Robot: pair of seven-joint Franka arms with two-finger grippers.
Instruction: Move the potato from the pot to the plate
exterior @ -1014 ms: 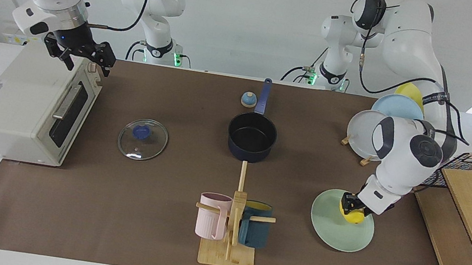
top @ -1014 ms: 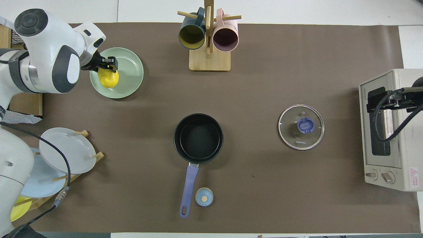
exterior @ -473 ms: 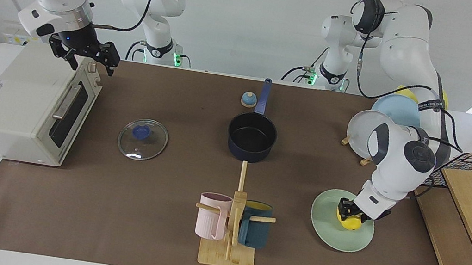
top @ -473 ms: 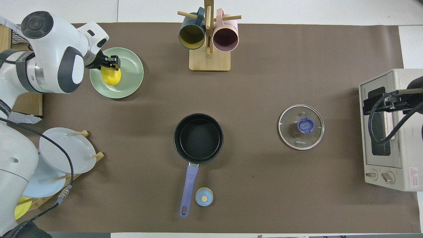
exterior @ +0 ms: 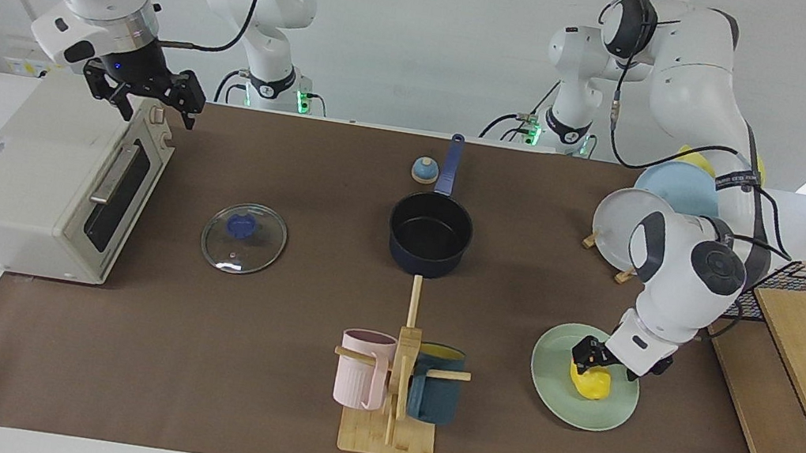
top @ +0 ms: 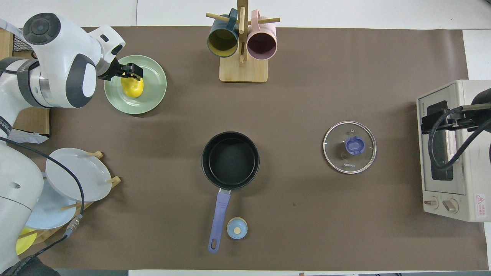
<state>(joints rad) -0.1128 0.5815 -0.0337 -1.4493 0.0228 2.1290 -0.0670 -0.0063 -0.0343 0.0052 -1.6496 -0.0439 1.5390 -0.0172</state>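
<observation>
The yellow potato (exterior: pixel 591 384) is on the pale mint-green plate (exterior: pixel 561 400) at the left arm's end of the table, farther from the robots than the pot. My left gripper (exterior: pixel 589 357) is down on the potato's top and wide open; the overhead view shows the fingers (top: pixel 123 71) astride the potato (top: pixel 133 89) over the plate (top: pixel 152 96). The dark navy pot (exterior: pixel 430 232) stands empty mid-table, its blue handle toward the robots, as the overhead view (top: pixel 230 160) also shows. My right gripper (exterior: pixel 144 100) is open and waits over the toaster oven.
A toaster oven (exterior: pixel 27 178) stands at the right arm's end. A glass lid (exterior: pixel 243 237) lies between it and the pot. A wooden mug rack (exterior: pixel 390 416) stands farther out. A plate rack (exterior: pixel 622 231), a wooden board (exterior: pixel 792 349) and a wire basket are by the left arm.
My left gripper has opened fully and let go of the potato on the plate. My right gripper has moved only slightly over the toaster oven.
</observation>
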